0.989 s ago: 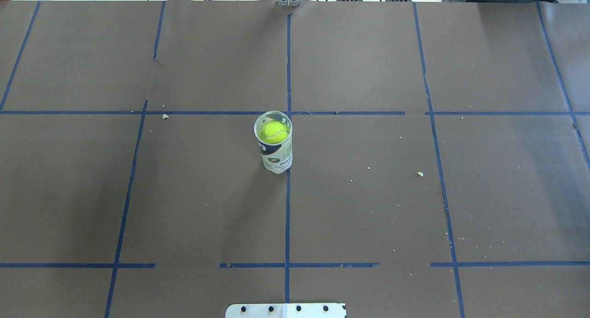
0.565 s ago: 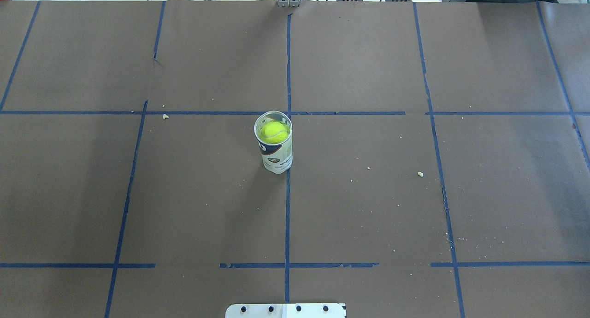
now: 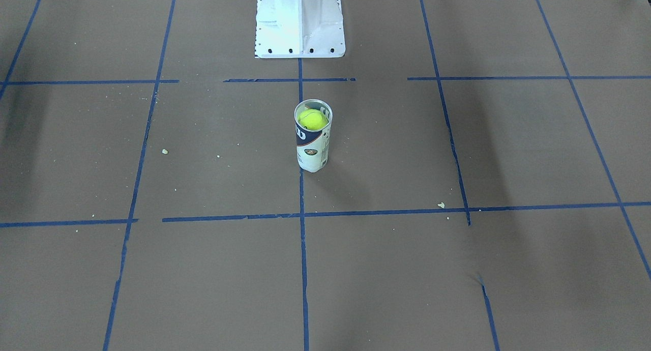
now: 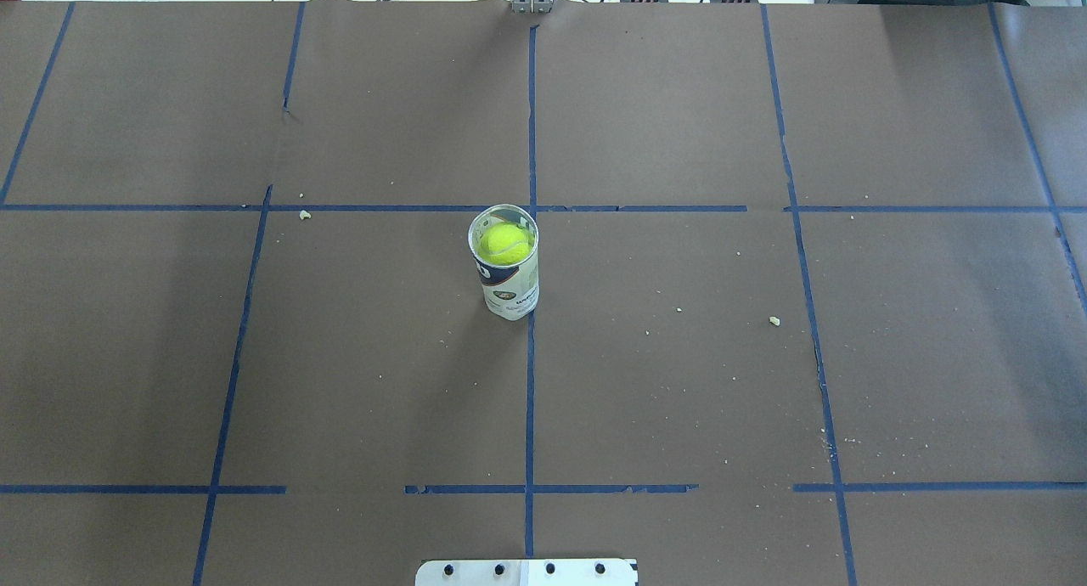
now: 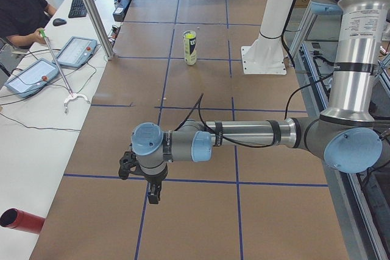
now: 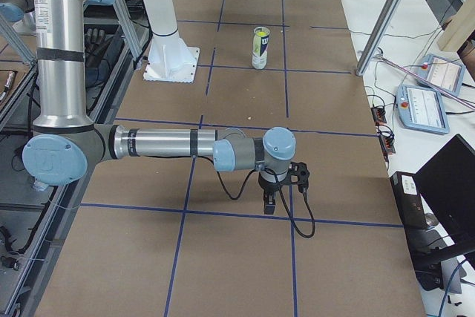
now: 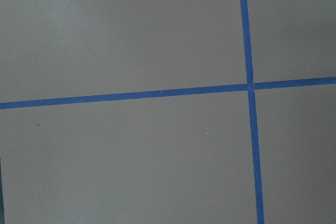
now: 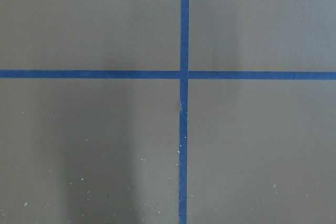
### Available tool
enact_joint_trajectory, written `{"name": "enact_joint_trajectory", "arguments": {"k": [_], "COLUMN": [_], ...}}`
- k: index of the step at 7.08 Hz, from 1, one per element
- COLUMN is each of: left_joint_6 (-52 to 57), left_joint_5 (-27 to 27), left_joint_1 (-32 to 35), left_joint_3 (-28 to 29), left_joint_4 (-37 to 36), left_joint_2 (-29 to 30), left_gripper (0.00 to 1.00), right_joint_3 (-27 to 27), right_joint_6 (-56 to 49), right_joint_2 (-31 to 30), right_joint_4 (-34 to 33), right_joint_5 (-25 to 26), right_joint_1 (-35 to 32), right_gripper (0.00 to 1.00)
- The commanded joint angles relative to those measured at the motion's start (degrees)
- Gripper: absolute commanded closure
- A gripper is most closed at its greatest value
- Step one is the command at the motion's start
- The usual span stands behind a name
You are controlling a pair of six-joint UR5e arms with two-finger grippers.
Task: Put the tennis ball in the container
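Observation:
The container (image 4: 512, 293) is a clear tube with a white and navy label, standing upright at the table's middle, on the centre tape line. A yellow-green tennis ball (image 4: 505, 242) with a white seam sits inside it just below the rim; no lettering shows from here. The front view shows the same ball (image 3: 312, 119) in the tube (image 3: 311, 155). My left gripper (image 5: 152, 196) hangs far from the tube near the table's left end, and my right gripper (image 6: 269, 204) near the right end. Both show only in the side views, so I cannot tell if they are open or shut.
The white pedestal (image 3: 299, 20) with bolt holes stands on the robot's side of the tube. Brown paper with blue tape lines (image 4: 529, 399) covers the table, dotted with crumbs (image 4: 774, 320). A seated person (image 5: 21, 10) and tablets (image 5: 76, 51) are beyond the far edge.

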State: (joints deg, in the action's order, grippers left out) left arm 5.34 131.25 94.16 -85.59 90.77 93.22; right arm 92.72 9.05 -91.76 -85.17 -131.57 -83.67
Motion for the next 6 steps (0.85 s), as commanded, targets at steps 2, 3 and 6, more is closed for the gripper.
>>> {"name": "enact_joint_trajectory", "arguments": {"k": [2,3,6], "left_joint_6": [-0.2,-0.4,-4.4], "left_joint_5": [0.2,1.4,2.5], "left_joint_1": [0.0,0.0,-0.3], "left_joint_3": [-0.1,-0.1,0.2], "left_joint_4": [-0.2,-0.2,0.4], "left_joint_2": [0.1,0.1,-0.1], "left_gripper": [0.0,0.0,0.0], "right_joint_3": [0.0,0.0,0.0], "right_joint_6": [0.0,0.0,0.0], "right_joint_2": [0.0,0.0,0.0], "right_joint_4": [0.0,0.0,0.0], "right_joint_5": [0.0,0.0,0.0], "right_joint_1": [0.0,0.0,0.0], "right_gripper": [0.0,0.0,0.0]}}
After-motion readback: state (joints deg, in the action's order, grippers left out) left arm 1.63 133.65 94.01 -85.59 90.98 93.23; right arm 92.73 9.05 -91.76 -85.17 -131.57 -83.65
